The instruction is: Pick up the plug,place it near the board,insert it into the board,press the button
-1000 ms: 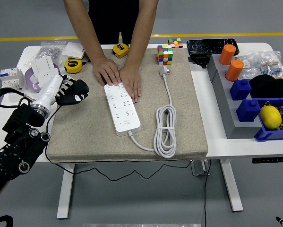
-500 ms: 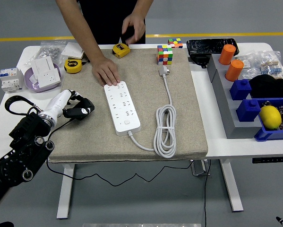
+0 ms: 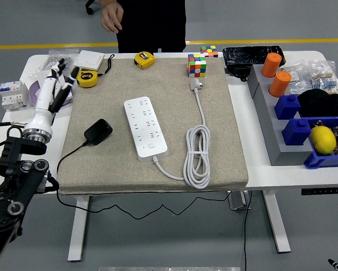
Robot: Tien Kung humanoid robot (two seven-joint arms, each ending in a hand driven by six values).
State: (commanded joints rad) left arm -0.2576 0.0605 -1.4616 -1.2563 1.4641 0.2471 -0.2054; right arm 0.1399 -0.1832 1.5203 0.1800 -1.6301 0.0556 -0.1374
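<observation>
Black plug [image 3: 99,131] now lies loose on the tan mat [image 3: 225,147], left of centre, just left of the white power board [image 3: 145,126] but not touching it; its thin black cord trails off the mat's lower left edge. Half a second ago the robot's left hand held it at about this spot.

Left hand [image 3: 57,84] has since let go and pulled back to the upper left of the frame, over the table's left edge beside the yellow tape measure [image 3: 87,78]. Fingers extended and loosely spread, holding nothing. Right arm out of view.

Person at the top of the frame has withdrawn: the hand that pressed on the board's far end is gone from it, and one hand [image 3: 112,16] now hangs well above the table. Board unmoved, its white cable [image 3: 196,158] still coiled at mat's right. Second tape measure [image 3: 144,59] and the coloured cube [image 3: 197,65] sit unchanged along the mat's top edge.
</observation>
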